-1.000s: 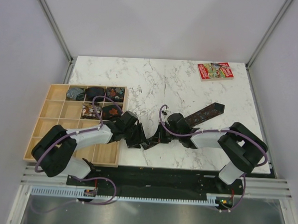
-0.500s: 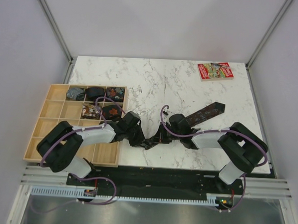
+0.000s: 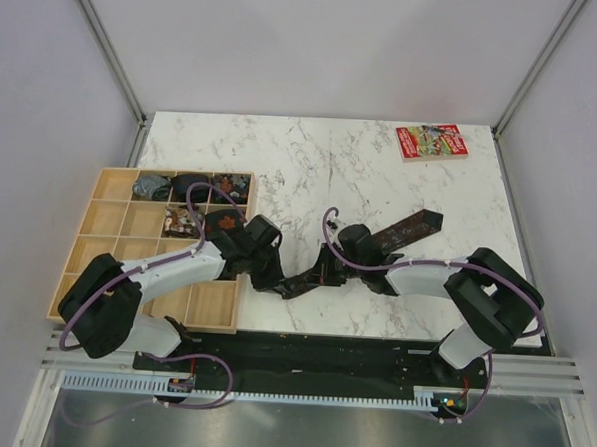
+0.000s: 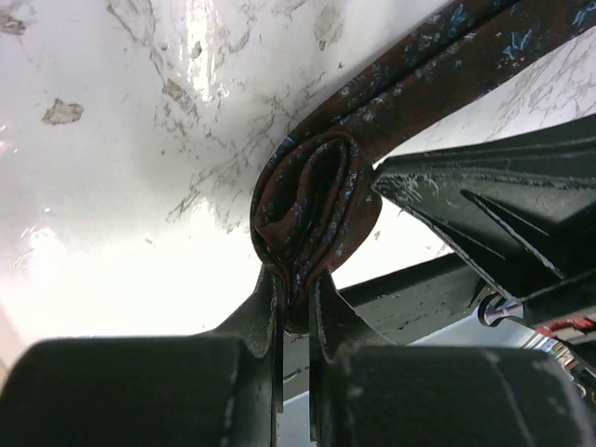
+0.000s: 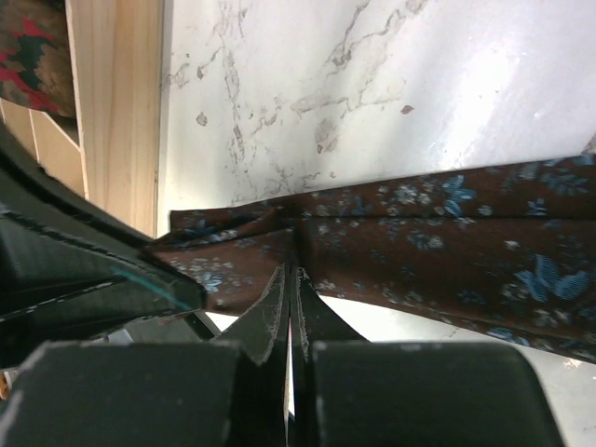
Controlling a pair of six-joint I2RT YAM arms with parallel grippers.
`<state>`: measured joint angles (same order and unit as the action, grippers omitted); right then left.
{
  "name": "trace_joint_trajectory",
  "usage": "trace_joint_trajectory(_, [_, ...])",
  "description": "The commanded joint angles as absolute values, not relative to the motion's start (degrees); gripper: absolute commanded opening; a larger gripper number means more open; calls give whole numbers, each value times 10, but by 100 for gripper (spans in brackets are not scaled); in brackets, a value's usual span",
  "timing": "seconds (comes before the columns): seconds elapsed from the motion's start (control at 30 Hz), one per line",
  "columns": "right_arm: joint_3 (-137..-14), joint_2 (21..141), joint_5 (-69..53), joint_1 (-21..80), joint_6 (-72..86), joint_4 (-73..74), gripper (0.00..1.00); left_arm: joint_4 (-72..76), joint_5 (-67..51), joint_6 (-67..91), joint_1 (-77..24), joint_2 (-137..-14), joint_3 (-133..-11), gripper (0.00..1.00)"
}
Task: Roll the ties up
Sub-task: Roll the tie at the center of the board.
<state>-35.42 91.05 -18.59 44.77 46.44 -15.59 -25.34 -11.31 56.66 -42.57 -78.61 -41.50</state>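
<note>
One tie (image 3: 411,225) is seen stretched out on the marble table (image 3: 312,154), in its near half, between the two arms. In the top view its long axis is laid on a slant, from about 8 o'clock to about 2 o'clock. The wide, pointed end is directed toward 2 o'clock and lies flat on the table. The narrow part is led toward 8 o'clock, where it is hidden under the two wrists.

The left gripper (image 3: 275,280) is closed on the 8 o'clock end of the tie. In the left wrist view the fabric is seen folded back on itself into a small loop, and the base of this loop is pinched between the two fingers (image 4: 265,307). The rest of the strip is carried away from the loop toward 2 o'clock of that view.

The right gripper (image 3: 323,273) is placed just beside the left one, a little farther along the strip toward 2 o'clock. In the right wrist view its fingers are pressed together with no gap, and a crease in the fabric is drawn to their tips, so the near edge of the tie appears to be nipped there.

A wooden tray (image 3: 104,216) with compartments is set at 9 o'clock of the table, and folded cloths (image 3: 189,185) are kept in its far compartments. A red booklet (image 3: 431,142) lies at 1 o'clock, well apart from the tie.
</note>
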Motion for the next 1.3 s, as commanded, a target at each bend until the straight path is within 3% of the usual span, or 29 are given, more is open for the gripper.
trace_joint_trajectory(0.0, [-372, 906, -174, 454, 460, -135, 0, -308, -108, 541, -427, -771, -449, 2])
trace_joint_trajectory(0.73, [-387, 940, -167, 494, 469, -146, 0, -327, -146, 512, -427, -845, -545, 2])
trace_joint_trajectory(1.03, [-384, 868, -111, 472, 418, -31, 0, -397, -133, 470, -427, -862, -577, 2])
trace_joint_trajectory(1.27, [-403, 838, -136, 462, 431, -30, 0, -430, -113, 460, -427, -861, -573, 2])
